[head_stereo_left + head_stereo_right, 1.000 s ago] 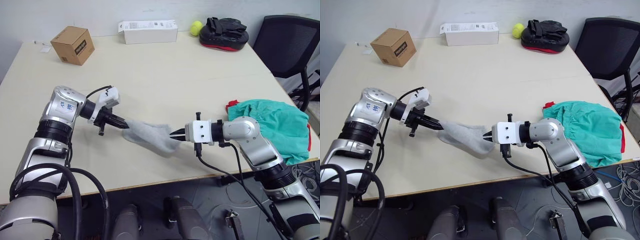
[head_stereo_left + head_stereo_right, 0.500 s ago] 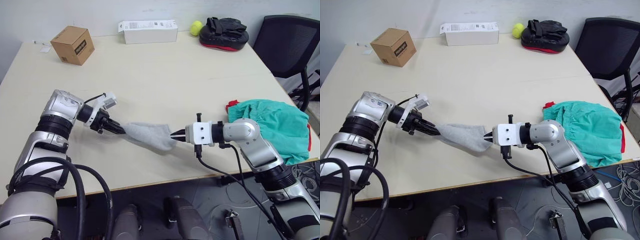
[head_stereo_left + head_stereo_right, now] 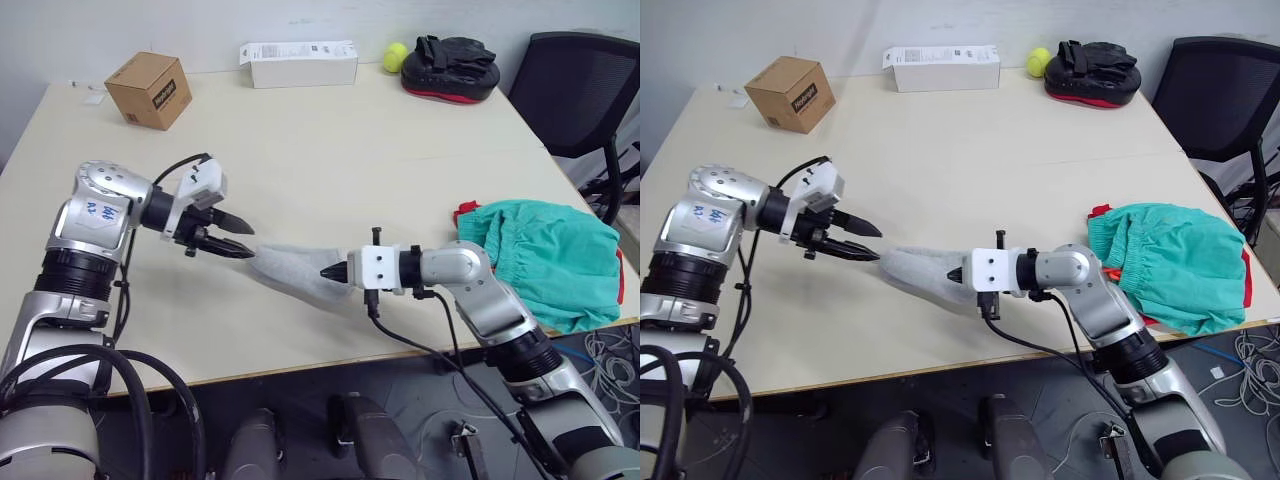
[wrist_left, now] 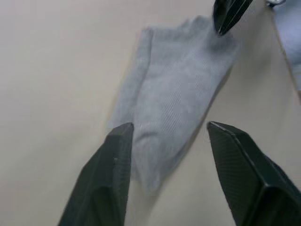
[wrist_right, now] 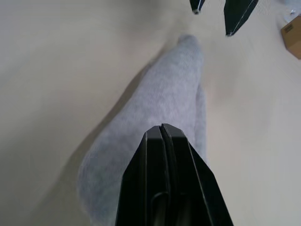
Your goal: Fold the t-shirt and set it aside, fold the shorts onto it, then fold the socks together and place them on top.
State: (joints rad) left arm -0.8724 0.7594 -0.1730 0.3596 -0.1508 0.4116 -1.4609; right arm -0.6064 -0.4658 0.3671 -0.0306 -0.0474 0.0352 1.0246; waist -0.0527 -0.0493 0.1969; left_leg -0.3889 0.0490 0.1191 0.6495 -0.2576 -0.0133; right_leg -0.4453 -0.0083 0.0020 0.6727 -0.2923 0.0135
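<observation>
The light grey socks point(image 3: 290, 275) lie flat as one piece on the table point(image 3: 330, 160), between my two grippers. My left gripper point(image 3: 250, 243) hovers open at their left end, with the cloth lying between and below its fingers point(image 4: 117, 155) and none of it held. My right gripper point(image 3: 325, 272) is shut, its tip on the socks' right end point(image 5: 174, 84). The teal shorts point(image 3: 550, 265) are heaped at the table's right edge. They lie over the red t-shirt point(image 3: 464, 211), of which just the edges peek out.
Along the far edge of the table stand a cardboard box point(image 3: 148, 90), a white carton point(image 3: 298, 63), a tennis ball point(image 3: 394, 57) and a black-and-red pad point(image 3: 448, 67). A black chair point(image 3: 585, 90) stands off the table's right corner.
My left gripper has let go of the socks' left end, opened and lifted slightly. The socks have stayed on the table. My right gripper has moved left along them.
</observation>
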